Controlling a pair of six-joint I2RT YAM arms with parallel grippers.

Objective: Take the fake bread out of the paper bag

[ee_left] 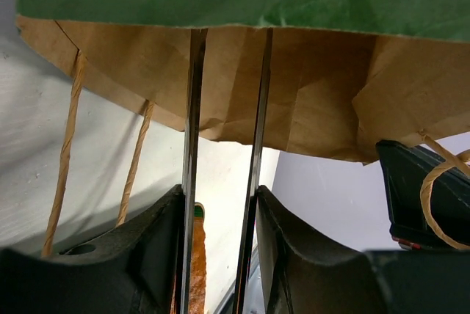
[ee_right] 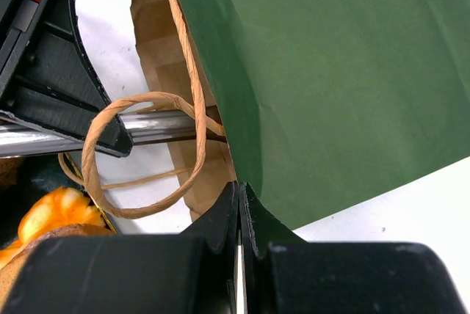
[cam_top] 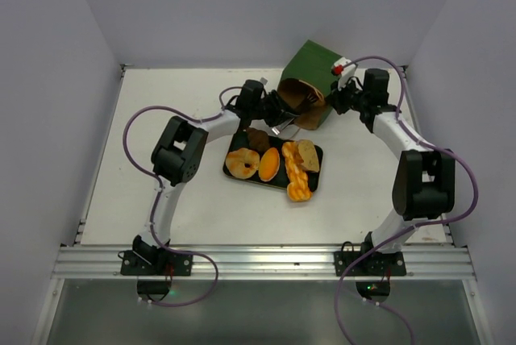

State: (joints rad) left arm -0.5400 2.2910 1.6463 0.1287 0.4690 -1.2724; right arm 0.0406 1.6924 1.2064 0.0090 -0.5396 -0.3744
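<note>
The dark green paper bag (cam_top: 313, 67) lies tipped over at the back, its brown mouth (cam_top: 300, 97) facing the front left. My left gripper (cam_top: 280, 110) is at the mouth. In the left wrist view its black fingers hold metal tongs, whose arms reach into the brown inside (ee_left: 308, 101). My right gripper (cam_top: 342, 97) is shut on the bag's green side edge (ee_right: 242, 174). The fake bread lies on the black tray (cam_top: 318, 169): doughnut (cam_top: 242, 164), oval roll (cam_top: 269, 164), braided loaf (cam_top: 296, 172), tan slice (cam_top: 309, 154) and dark brown piece (cam_top: 258, 139). I see no bread inside the bag.
A looped string handle (ee_right: 139, 154) hangs at the bag's mouth beside the left gripper's finger (ee_right: 165, 127). Two more handle strings (ee_left: 66, 145) hang on the other side. The tray sits just in front of the bag. Walls close in the table at the back and sides.
</note>
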